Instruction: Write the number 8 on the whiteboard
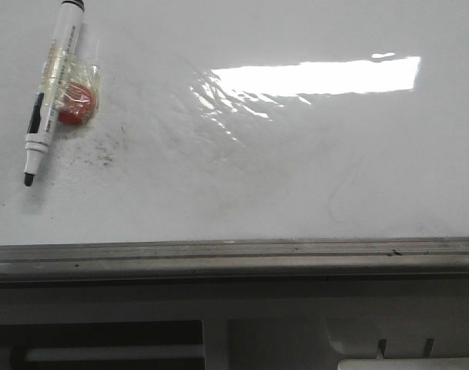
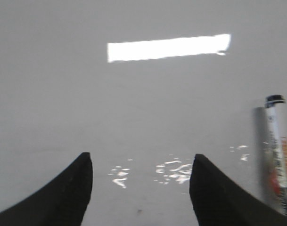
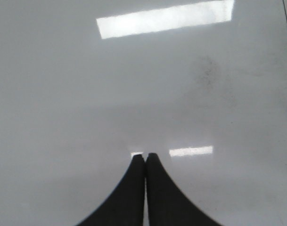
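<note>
- Left end effector point(image 2: 141, 176) was released, its two black textured fingers point(image 2: 72, 193) spread wide with bare board between them, hovering over the whiteboard point(image 1: 296, 169) and grasping nothing.
- Right end effector point(image 3: 145, 157) was clenched, its dark curved fingertips point(image 3: 134, 188) pressed together with nothing between them, also above the white surface.
- No figure 8 was visible on the board in any view; only faint grey smudges and dark specks point(image 1: 107, 154) marked it.
- Whiteboard was large, glossy and white, lying flat and filling most of the front view, with a bright rectangular glare patch point(image 1: 319, 77) and rippled reflections beside it.
- A grey metal edge rail point(image 1: 234, 254) ran along the board's near edge, straight across the front view.
- Marker point(image 1: 53, 92) lay on the board at the far left of the front view, its long axis running from far to near and slightly slanted, black cap end away from the robot and dark tip pointing toward the near edge.
- Marker's body was white with black print and a black band, wrapped midway in clear tape.
- A round red piece point(image 1: 76, 104) sat touching the marker's right side, under the same crinkled tape.
- The left wrist view showed the marker point(image 2: 277, 155) just beside one finger, apart from it.
- Near the robot, below the rail, grey moulded panels point(image 1: 296, 324) with dark slots were visible.
</note>
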